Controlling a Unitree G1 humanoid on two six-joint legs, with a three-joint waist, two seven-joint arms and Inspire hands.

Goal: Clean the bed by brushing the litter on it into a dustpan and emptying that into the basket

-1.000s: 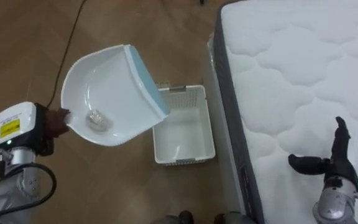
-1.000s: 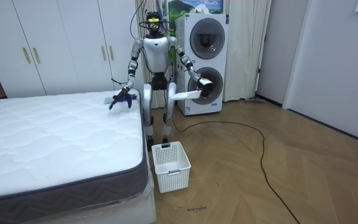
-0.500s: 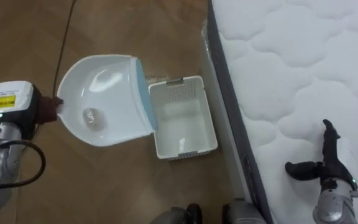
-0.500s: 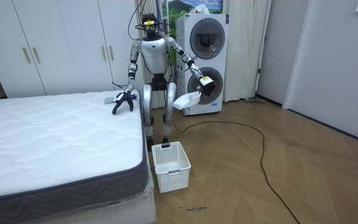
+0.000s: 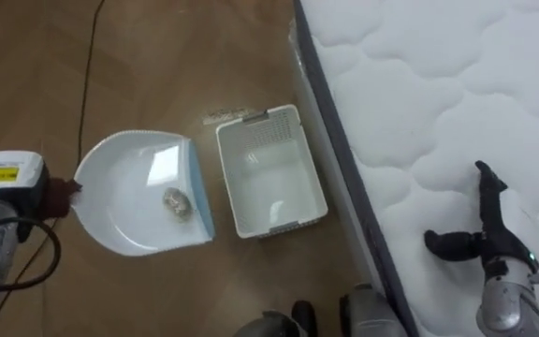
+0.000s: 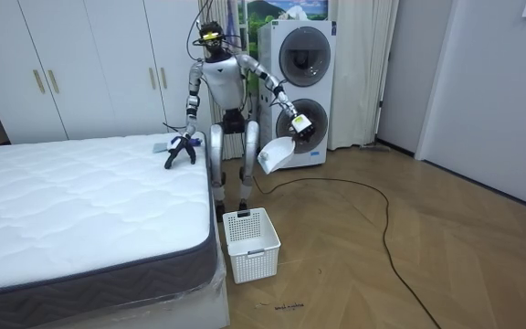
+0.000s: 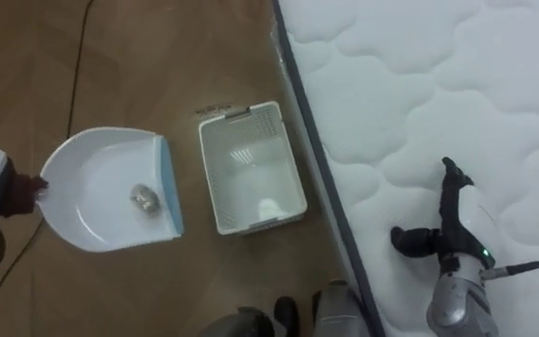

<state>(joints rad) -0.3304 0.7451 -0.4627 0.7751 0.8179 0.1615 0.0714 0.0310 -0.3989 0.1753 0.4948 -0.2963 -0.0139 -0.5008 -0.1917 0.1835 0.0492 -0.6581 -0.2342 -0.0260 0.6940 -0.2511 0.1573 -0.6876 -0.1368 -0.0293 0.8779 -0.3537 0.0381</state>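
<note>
Open wooden floor [image 5: 157, 65] stretches left of the white quilted mattress [image 5: 419, 84] edge, where a white slotted plastic basket [image 5: 268, 116] sits. Beside it, the left hand [image 5: 59, 192] grips a white blue-lipped dustpan [image 5: 124, 211] holding a crumpled wad [image 5: 174, 201]. The right hand [image 5: 483, 243] splays open over the mattress.

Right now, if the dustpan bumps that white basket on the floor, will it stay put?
Probably not: the basket looks thin-walled and perforated, so likely light. On the smooth wood floor it would probably slide. Being low and wide, it seems unlikely to tip.
</note>
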